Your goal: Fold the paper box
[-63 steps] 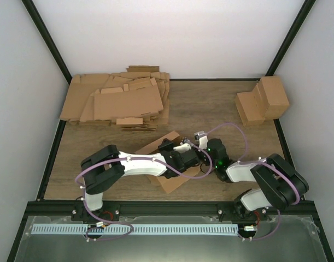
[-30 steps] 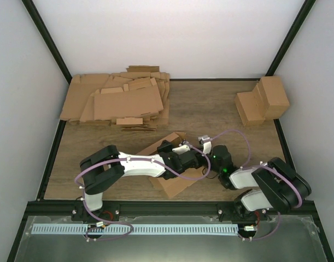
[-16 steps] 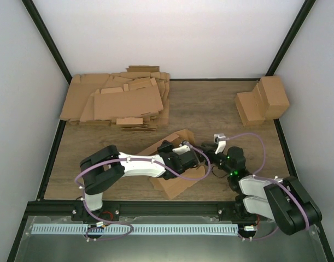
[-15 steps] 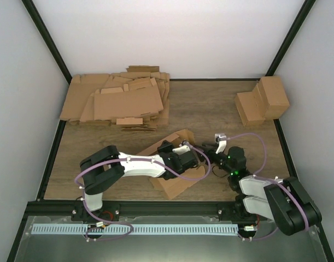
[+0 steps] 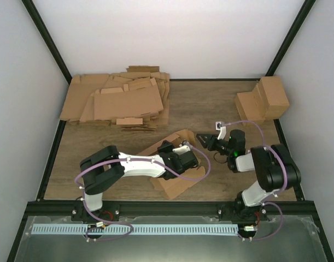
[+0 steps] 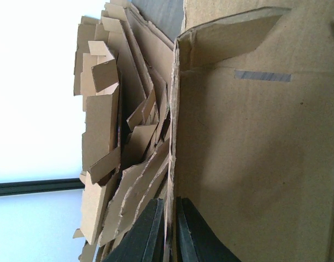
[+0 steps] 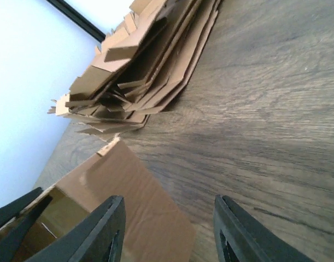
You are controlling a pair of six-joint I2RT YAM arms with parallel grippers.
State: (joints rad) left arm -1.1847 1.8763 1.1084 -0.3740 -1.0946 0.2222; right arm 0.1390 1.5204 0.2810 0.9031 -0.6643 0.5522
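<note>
Box: paper box [image 5: 175, 184] pictured part-folded at centre-front of table [image 5: 210, 109], one wall raised.
L gripper [image 6: 168, 229]: clamped on raised wall edge, cardboard pinched btwn fingers.
R gripper [image 7: 168, 201]: fingers held apart, nothing gripped, just beside box's right corner.
Bkgd: sheet heap [image 5: 117, 101] far left; cuboids [image 5: 262, 101] far right.

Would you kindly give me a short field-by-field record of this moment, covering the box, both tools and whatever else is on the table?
paper box: partly folded, one wall raised, lying on the table in front of the arms
left tool: shut on the edge of the raised wall
right tool: open, holding nothing, close to the box's right end
far left: heap of flat cardboard sheets
far right: cardboard cuboids, standing together
task state: box not yet closed
</note>
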